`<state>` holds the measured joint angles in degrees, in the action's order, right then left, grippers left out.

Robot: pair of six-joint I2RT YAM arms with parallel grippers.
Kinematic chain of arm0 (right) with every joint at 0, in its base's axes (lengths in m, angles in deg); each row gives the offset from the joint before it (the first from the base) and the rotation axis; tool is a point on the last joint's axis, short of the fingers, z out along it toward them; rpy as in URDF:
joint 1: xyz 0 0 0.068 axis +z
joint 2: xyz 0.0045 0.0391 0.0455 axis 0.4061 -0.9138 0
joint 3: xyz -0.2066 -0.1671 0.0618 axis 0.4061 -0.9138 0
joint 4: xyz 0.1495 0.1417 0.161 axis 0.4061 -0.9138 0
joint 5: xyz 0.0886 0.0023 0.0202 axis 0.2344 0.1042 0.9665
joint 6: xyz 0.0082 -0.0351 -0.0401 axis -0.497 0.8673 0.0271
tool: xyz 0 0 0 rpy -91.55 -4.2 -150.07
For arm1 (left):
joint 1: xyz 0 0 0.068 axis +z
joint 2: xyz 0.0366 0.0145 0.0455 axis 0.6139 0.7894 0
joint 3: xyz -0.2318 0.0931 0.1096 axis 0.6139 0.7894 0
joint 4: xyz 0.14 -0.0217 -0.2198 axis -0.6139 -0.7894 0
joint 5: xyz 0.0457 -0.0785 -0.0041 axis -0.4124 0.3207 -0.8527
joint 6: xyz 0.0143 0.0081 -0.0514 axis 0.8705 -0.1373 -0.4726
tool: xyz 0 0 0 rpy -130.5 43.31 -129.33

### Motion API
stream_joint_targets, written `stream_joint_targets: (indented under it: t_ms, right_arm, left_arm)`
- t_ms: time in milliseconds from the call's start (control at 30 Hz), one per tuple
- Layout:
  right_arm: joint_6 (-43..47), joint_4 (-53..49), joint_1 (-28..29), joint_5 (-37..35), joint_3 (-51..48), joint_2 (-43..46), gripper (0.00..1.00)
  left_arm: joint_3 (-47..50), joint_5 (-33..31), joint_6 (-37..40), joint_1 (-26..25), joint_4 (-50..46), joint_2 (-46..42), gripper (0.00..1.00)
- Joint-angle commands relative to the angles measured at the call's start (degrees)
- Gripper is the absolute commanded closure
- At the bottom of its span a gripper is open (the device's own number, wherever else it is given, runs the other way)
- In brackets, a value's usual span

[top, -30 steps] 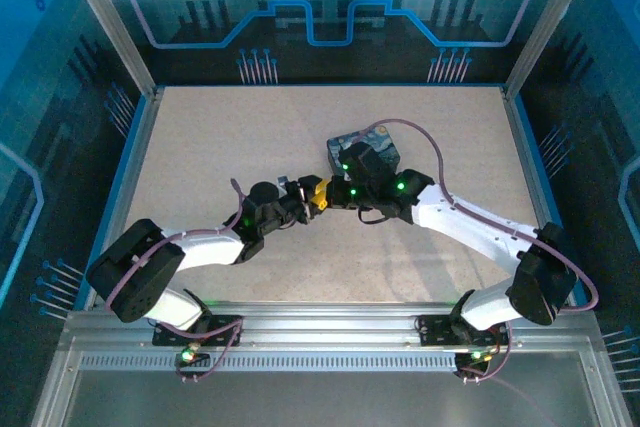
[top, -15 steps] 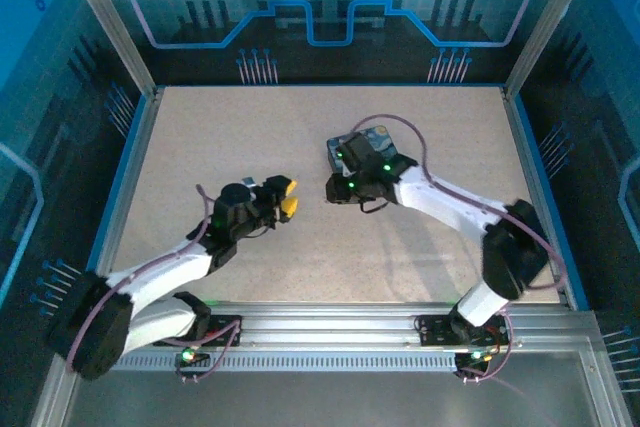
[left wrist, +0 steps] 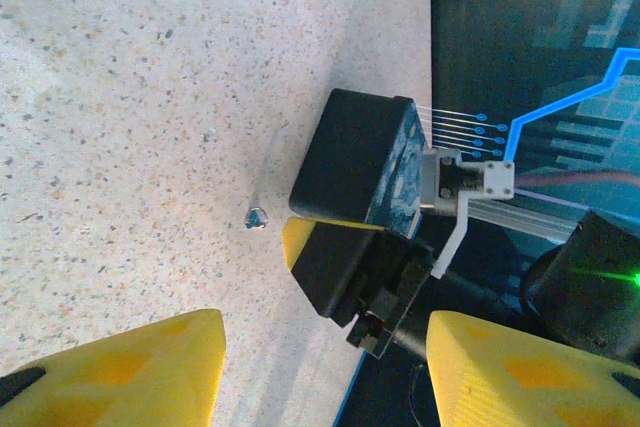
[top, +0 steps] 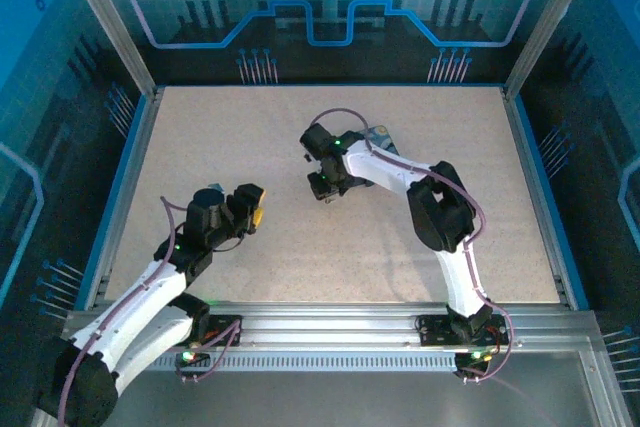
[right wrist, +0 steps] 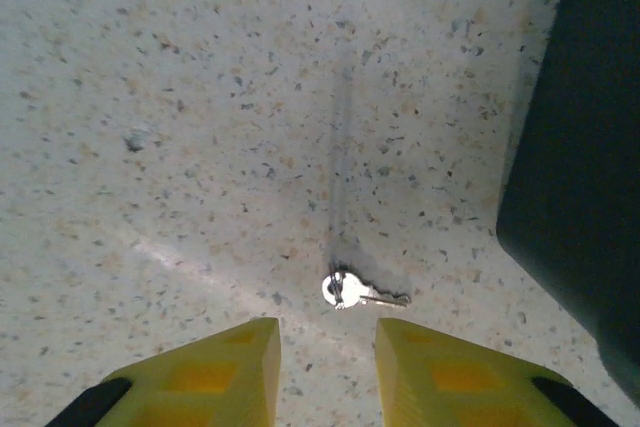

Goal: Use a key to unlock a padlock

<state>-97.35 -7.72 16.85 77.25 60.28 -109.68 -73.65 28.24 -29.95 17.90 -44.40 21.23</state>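
The key point(right wrist: 345, 290), small and silver with a round head, lies flat on the speckled table point(right wrist: 200, 97) just ahead of my right gripper point(right wrist: 327, 342). That gripper's yellow fingers stand apart with nothing between them. In the left wrist view the key point(left wrist: 257, 217) shows as a speck beside the right gripper point(left wrist: 350, 247). My left gripper point(left wrist: 322, 332) is open wide and empty, back at the near left point(top: 255, 209). In the top view the right gripper point(top: 322, 190) points down near the table's middle. The padlock is out of view.
The painted tin point(top: 378, 135) peeks out behind the right arm's forearm. A dark block point(right wrist: 580, 167) fills the right side of the right wrist view. A blue rim point(top: 130, 177) edges the table, with frame posts at the corners.
The grippers were together at the middle. The left arm has pulled back to the near left and opened wider. The right gripper has swung left off the tin and opened.
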Motion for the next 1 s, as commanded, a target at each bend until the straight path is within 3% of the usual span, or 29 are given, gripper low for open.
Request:
stream_joint_targets:
  t_ms: [0, 500, 867, 967]
  right_arm:
    - [2.47, -4.68, 0.0, -1.05, 3.15, -2.69, 0.71]
    - [3.24, -4.44, 0.8, -1.58, 4.95, -5.88, 0.81]
    - [3.52, -5.2, 0.98, -1.67, 6.54, -7.38, 0.82]
    - [3.54, -5.13, 1.06, -1.7, 6.67, -7.56, 0.88]
  left_arm:
    - [-1.19, 0.26, 1.91, 0.6, -1.58, 0.61, 0.43]
    - [-1.26, 0.93, 1.15, 0.72, -0.78, 1.69, 0.41]
    - [-1.38, 1.33, 1.0, 0.72, -0.71, 1.73, 0.4]
    - [-1.25, 1.37, 1.01, 0.76, -0.68, 1.79, 0.4]
